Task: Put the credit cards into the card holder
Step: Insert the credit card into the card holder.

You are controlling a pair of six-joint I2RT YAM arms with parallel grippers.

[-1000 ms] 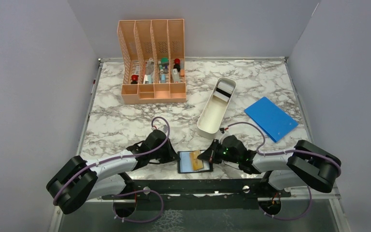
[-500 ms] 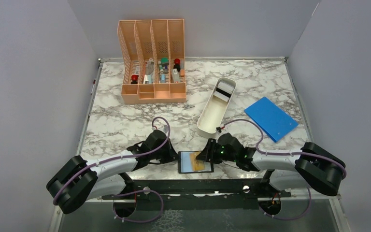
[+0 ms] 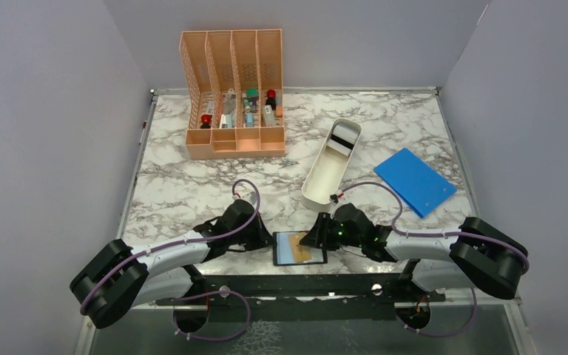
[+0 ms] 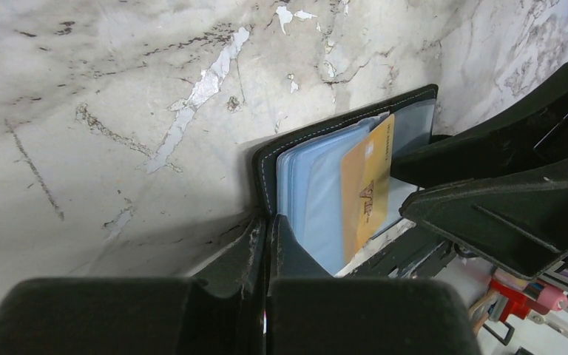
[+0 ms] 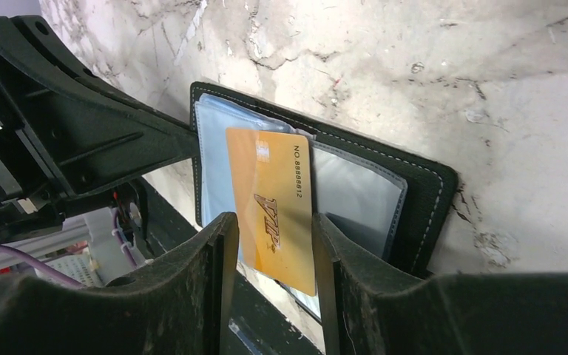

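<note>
Left gripper point(image 4: 268, 222) closed at the card holder point(image 5: 429, 194), right gripper point(image 5: 270, 222) open: pulling back may drag the gold card point(image 5: 266, 170) out.

Card holder point(image 4: 303, 185) corner hidden in left tool point(image 4: 265, 225); organizer point(image 3: 233, 81) contents too small.

The right gripper point(image 5: 270, 223) is now parted around the gold card point(image 4: 366, 194) where it was shut a second ago, and its wrist is shifted slightly left and farther over the card holder point(image 5: 423, 194).
</note>
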